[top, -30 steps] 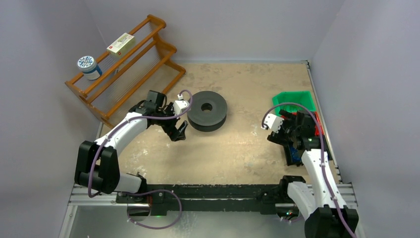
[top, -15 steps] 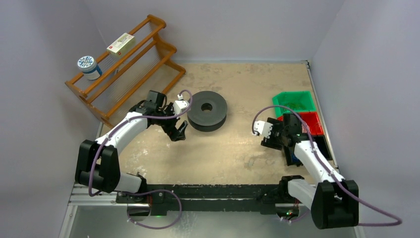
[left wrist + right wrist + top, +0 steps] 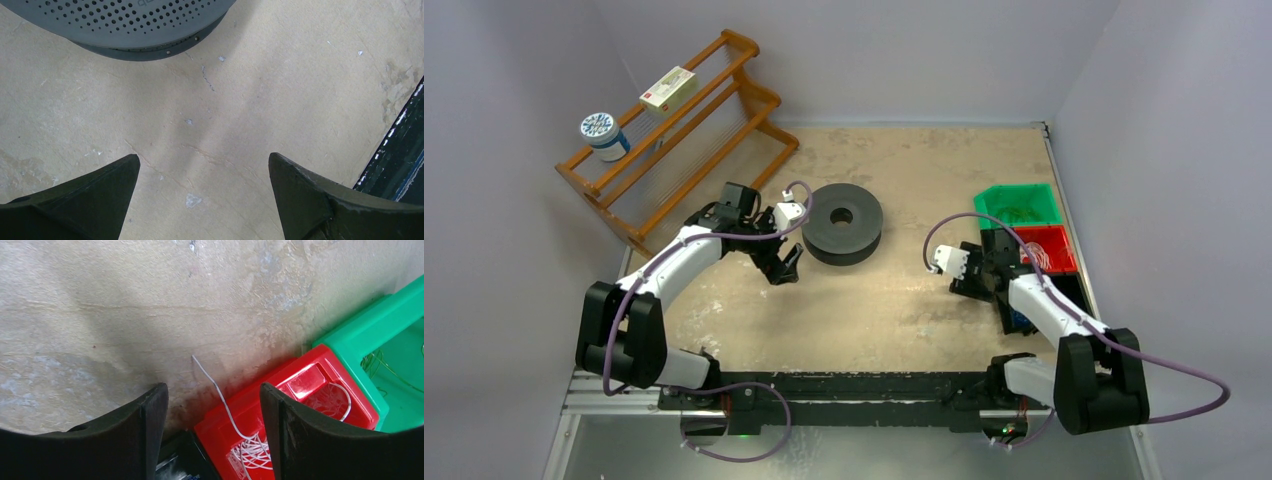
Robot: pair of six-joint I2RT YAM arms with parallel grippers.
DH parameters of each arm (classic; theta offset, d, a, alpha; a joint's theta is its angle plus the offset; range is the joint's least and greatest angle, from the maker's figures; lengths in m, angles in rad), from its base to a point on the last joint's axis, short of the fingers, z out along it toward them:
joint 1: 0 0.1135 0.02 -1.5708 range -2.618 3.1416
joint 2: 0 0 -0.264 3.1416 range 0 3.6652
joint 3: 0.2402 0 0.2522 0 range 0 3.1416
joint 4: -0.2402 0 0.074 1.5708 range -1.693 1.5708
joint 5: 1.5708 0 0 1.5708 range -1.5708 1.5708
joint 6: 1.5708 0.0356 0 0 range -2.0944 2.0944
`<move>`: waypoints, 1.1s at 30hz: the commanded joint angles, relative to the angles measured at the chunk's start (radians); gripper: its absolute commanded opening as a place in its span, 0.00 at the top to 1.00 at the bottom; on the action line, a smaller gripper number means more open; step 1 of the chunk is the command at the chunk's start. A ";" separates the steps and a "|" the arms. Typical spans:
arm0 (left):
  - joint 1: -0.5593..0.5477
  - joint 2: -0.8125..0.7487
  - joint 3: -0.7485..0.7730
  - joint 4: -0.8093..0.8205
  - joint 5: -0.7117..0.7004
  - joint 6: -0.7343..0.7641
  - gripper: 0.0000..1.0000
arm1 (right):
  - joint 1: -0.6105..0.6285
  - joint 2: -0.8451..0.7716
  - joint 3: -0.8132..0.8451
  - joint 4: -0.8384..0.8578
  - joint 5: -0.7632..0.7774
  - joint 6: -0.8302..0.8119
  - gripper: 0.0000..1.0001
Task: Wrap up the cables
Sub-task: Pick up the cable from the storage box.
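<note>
Right hand (image 3: 212,387) shifted left off red bin (image 3: 300,365), half-open, empty; left hand (image 3: 202,160) wide open, empty. Straddle stray cable (image 3: 206,372) end, pinch low.

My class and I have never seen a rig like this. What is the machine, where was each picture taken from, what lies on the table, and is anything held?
The machine is a left arm and a right arm, bolted at the near edge of a table, each ending in a two-finger gripper. The wide picture comes from a fixed camera above and behind them. The other two come from a camera on each wrist, looking past its own fingers.

On the table lie a dark grey spool, a green bin and a red bin holding thin white cables; one strand trails onto the table. A wooden rack at the far left carries a jar and a box.

The left gripper hangs open beside the spool, and the right gripper is open near the red bin. Neither holds anything.
</note>
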 commanded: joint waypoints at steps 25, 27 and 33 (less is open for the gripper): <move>0.011 -0.099 0.179 -0.072 0.109 0.073 0.01 | 0.003 -0.214 0.473 -0.200 -0.285 0.143 1.00; 0.007 -0.120 0.276 -0.113 0.190 0.096 0.01 | 0.004 -0.217 0.572 -0.251 -0.376 0.194 1.00; -0.133 -0.117 0.507 -0.140 0.284 0.081 0.01 | 0.003 -0.213 0.728 -0.319 -0.800 0.347 1.00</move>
